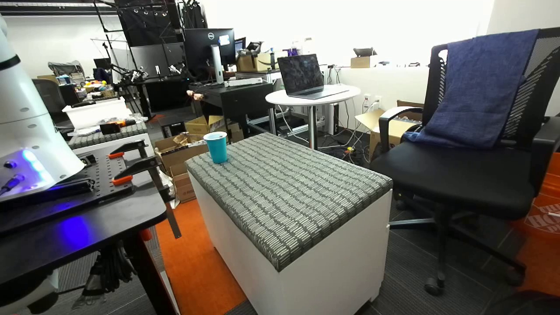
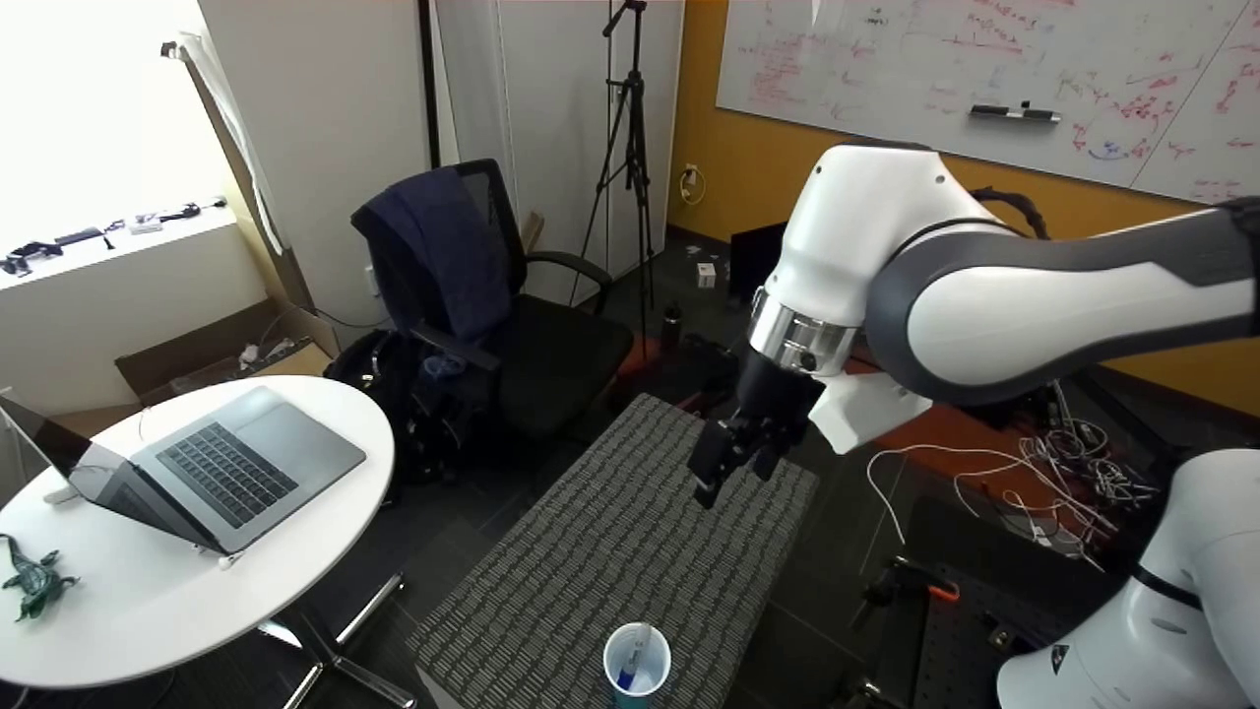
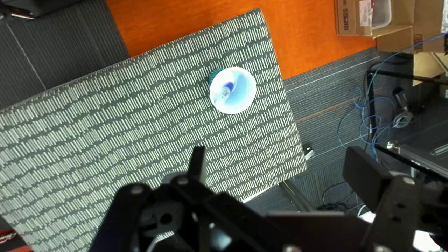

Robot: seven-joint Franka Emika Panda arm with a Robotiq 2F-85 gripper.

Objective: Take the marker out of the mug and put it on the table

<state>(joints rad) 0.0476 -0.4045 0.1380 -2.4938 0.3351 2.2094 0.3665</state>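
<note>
The teal-blue mug stands upright near a corner of the grey woven-topped table. The mug and table also show in an exterior view. The marker, whitish with a blue end, leans inside the mug, blue end down. In the wrist view the marker is seen through the open top of the mug, above the jaws in the picture. My gripper is open and empty, its fingers wide apart. In an exterior view the gripper hangs above the table, away from the mug.
A black desk with clamps carries the robot base. A round white table with a laptop and a black chair stand nearby. Cardboard boxes lie on the floor beyond the mug's end of the table.
</note>
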